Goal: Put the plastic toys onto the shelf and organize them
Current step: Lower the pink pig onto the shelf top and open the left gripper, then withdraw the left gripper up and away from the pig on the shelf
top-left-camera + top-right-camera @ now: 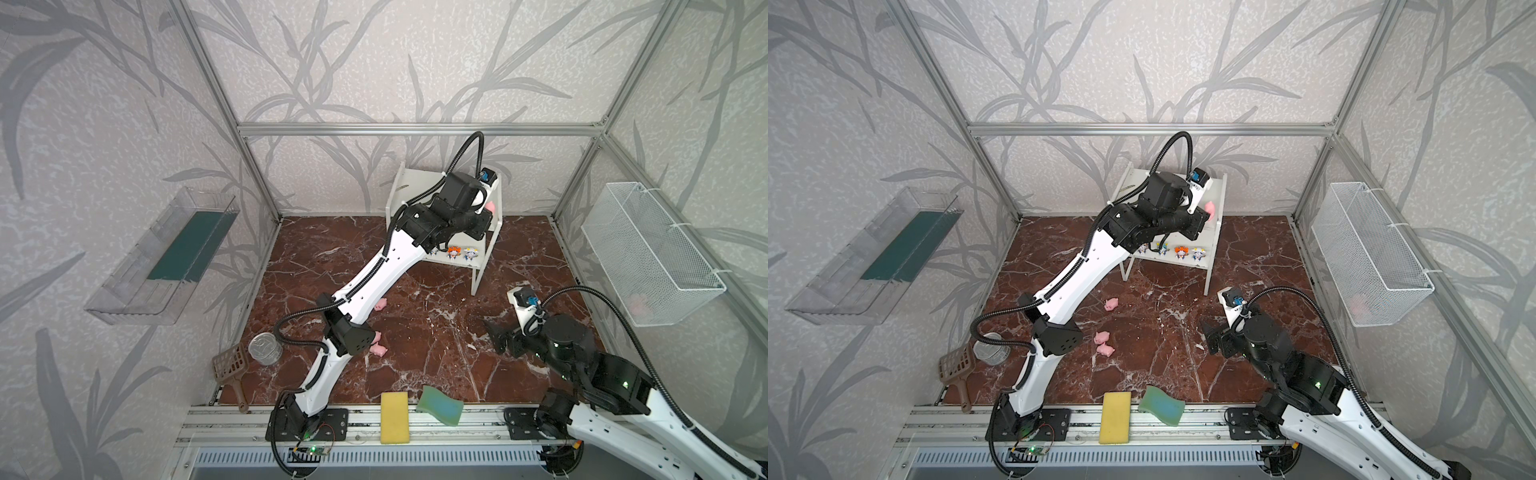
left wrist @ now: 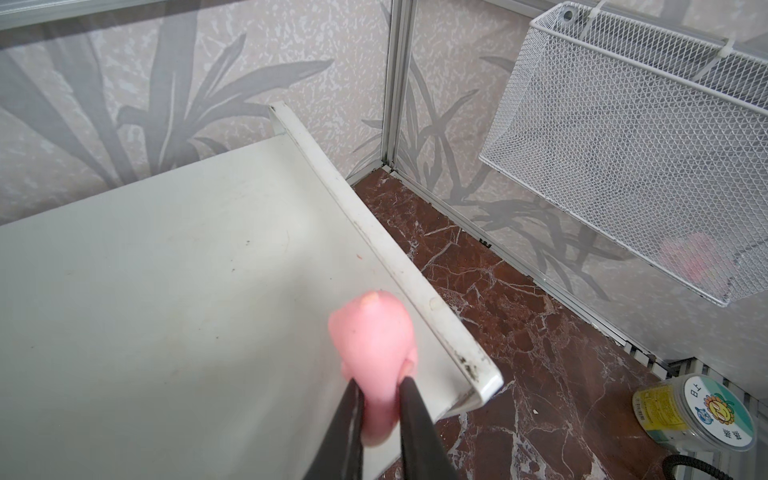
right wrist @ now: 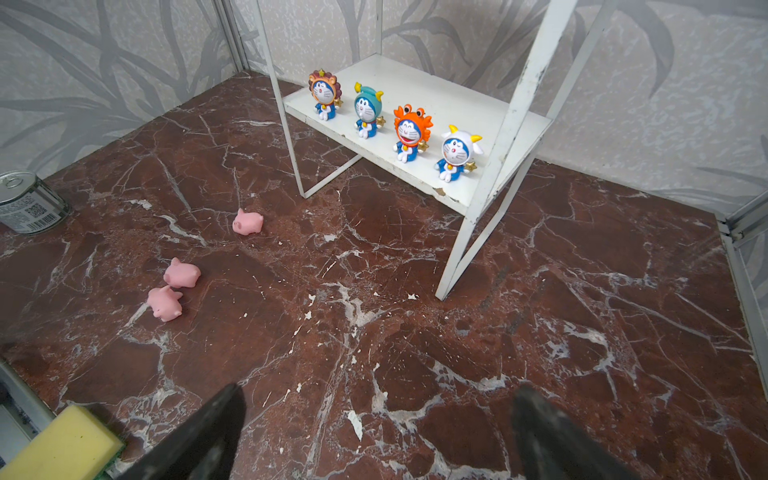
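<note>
My left gripper (image 2: 380, 384) is shut on a pink pig (image 2: 374, 332), its black fingers pressing the pig's sides. It holds the pig just above the top board (image 2: 166, 270) of the white shelf (image 1: 397, 195), near the board's right edge; the same pig (image 1: 1210, 208) shows in both top views. Several cartoon figurines (image 3: 411, 131) stand in a row on the lower board (image 3: 415, 75). Three more pigs (image 3: 247, 221) (image 3: 181, 272) (image 3: 165, 303) lie on the marble floor. My right gripper (image 3: 374, 399) hovers open over bare floor, right of the shelf's front leg.
A tin can (image 1: 266, 348) and a brown scoop (image 1: 230, 365) sit at the front left. A yellow sponge (image 1: 395, 417) and a green sponge (image 1: 439, 405) lie at the front edge. A wire basket (image 1: 652, 253) hangs on the right wall, a clear tray (image 1: 158, 257) on the left.
</note>
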You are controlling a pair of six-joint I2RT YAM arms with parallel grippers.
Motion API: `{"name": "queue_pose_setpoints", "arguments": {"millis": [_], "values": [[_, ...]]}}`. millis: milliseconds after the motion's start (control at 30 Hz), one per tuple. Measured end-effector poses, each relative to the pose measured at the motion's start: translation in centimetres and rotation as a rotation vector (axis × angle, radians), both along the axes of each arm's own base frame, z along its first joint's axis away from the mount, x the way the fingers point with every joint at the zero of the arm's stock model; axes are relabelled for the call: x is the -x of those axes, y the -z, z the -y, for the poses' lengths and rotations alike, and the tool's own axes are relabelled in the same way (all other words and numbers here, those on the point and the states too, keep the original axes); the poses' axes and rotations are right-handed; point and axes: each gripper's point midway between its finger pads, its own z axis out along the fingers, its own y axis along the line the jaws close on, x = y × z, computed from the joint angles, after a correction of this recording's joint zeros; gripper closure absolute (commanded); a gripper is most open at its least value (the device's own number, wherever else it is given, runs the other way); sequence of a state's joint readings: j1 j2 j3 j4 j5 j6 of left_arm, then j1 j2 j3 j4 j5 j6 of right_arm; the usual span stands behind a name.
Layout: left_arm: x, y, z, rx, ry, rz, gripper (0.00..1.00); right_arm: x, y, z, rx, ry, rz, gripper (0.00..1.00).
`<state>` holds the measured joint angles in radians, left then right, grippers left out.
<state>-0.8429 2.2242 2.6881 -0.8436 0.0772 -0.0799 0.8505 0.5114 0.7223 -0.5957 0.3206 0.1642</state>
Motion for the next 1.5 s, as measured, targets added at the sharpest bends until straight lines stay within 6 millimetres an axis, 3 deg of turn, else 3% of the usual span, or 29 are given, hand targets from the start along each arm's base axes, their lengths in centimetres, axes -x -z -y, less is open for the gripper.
{"name": "queue_pose_setpoints", "arguments": {"millis": [1233, 1500], "values": [[-0.1, -0.1, 0.0, -0.005, 0.006, 0.016, 0.65, 0.3, -1.2, -0.3, -0.018, -0.042, 0.053, 0.01], [-0.5, 0.0, -0.2, -0.017, -0.006, 0.029, 0.53, 0.3, -1.1, -0.3, -0.015, -0.042, 0.050, 0.01]]}}
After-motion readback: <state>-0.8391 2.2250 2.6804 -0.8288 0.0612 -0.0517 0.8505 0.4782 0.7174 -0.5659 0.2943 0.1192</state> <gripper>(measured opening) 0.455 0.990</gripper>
